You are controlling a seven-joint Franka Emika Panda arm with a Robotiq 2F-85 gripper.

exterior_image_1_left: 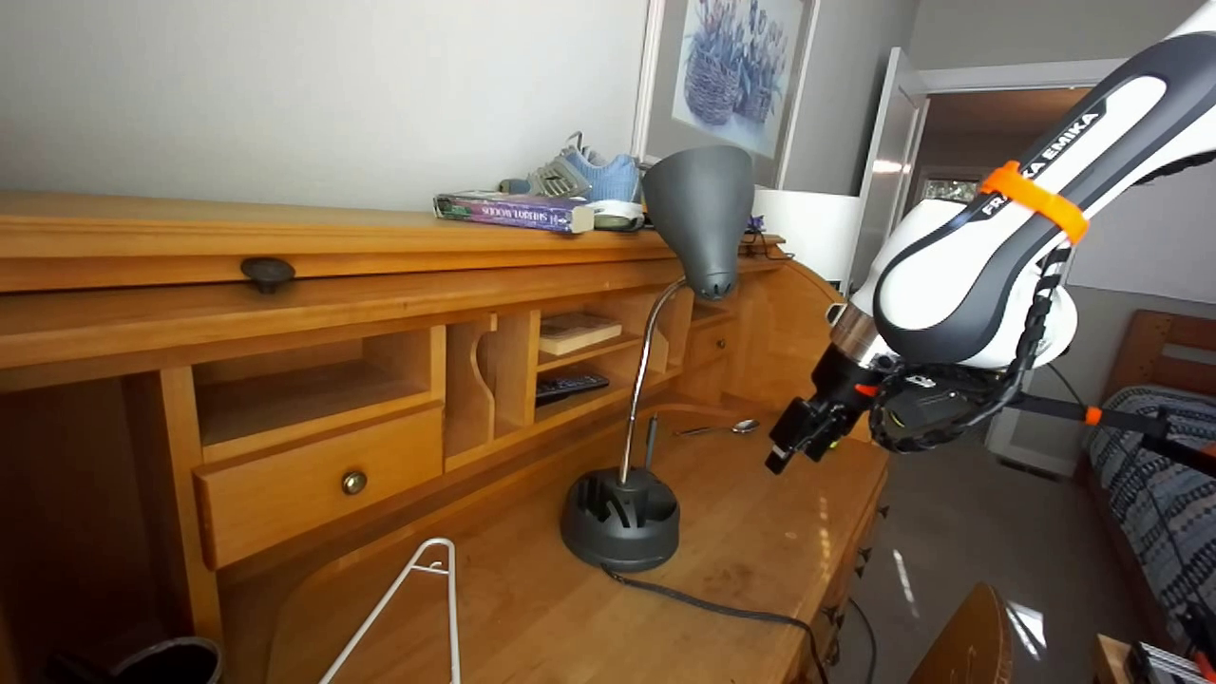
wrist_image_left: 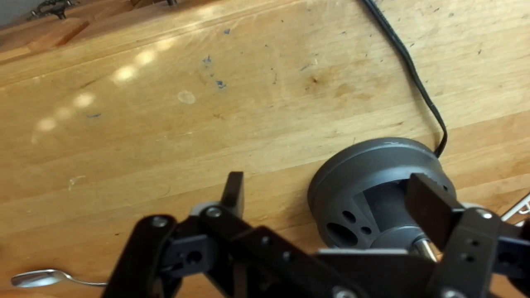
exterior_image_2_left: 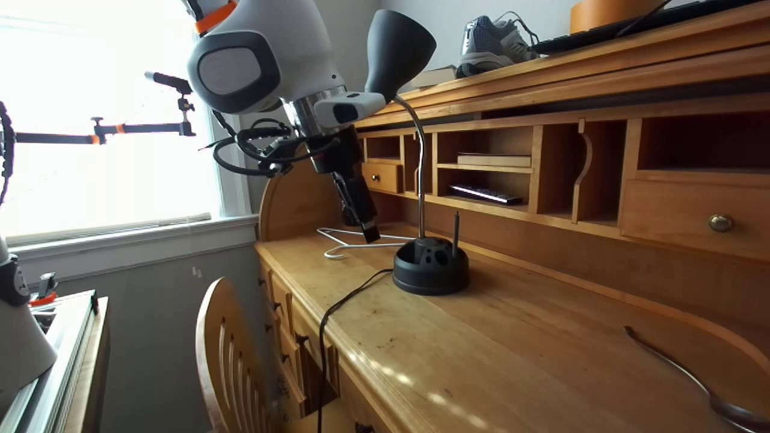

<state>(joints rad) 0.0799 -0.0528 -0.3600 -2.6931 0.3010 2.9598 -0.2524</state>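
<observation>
My gripper (wrist_image_left: 332, 188) is open, with nothing between its fingers. It hangs tilted in the air above the wooden desk and shows in both exterior views (exterior_image_1_left: 798, 446) (exterior_image_2_left: 363, 225). Nearest is the dark grey desk lamp, whose round base (wrist_image_left: 372, 174) has holes and slots. In the wrist view the right fingertip overlaps this base. The lamp's shade (exterior_image_1_left: 698, 209) stands high on a bent metal neck. A dark pen (exterior_image_2_left: 456, 234) stands upright in the base. A white hanger (exterior_image_2_left: 361, 244) and a spoon (wrist_image_left: 39, 278) lie on the desk on opposite sides of the lamp.
The lamp's black cord (exterior_image_2_left: 340, 307) runs over the desk's front edge. Cubbies behind hold a remote (exterior_image_1_left: 570, 386) and a book (exterior_image_1_left: 578, 332). A shoe (exterior_image_2_left: 490, 48) and a purple book (exterior_image_1_left: 513, 212) sit on the top shelf. A wooden chair (exterior_image_2_left: 225, 355) stands in front.
</observation>
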